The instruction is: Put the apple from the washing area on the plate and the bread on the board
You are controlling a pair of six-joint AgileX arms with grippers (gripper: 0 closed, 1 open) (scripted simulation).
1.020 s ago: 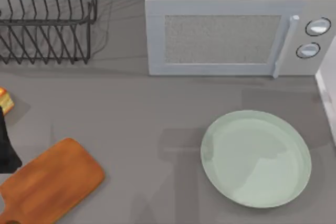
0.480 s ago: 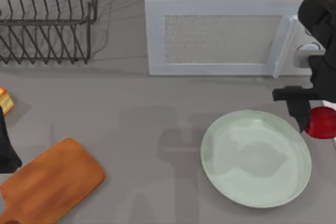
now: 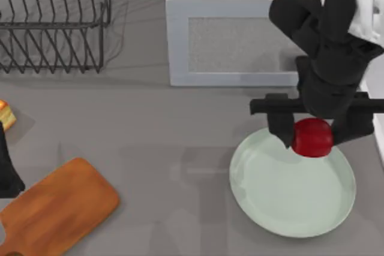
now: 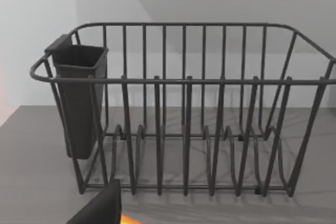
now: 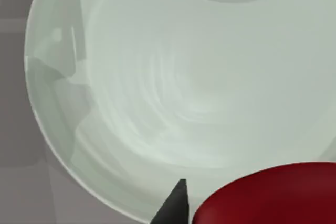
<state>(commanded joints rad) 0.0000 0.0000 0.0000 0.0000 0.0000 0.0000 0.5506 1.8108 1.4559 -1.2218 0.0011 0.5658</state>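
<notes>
Top view: apple (image 3: 312, 138) over plate (image 3: 264, 208)

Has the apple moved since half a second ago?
Yes. In the top view, the apple, held in the right gripper, has travelled leftward from beyond the right rim of the plate to above the plate's far edge, nearer the microwave.

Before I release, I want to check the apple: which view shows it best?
The top view: the apple sits whole between the right gripper's fingers, over the plate rim. The right wrist view crops it.
</notes>
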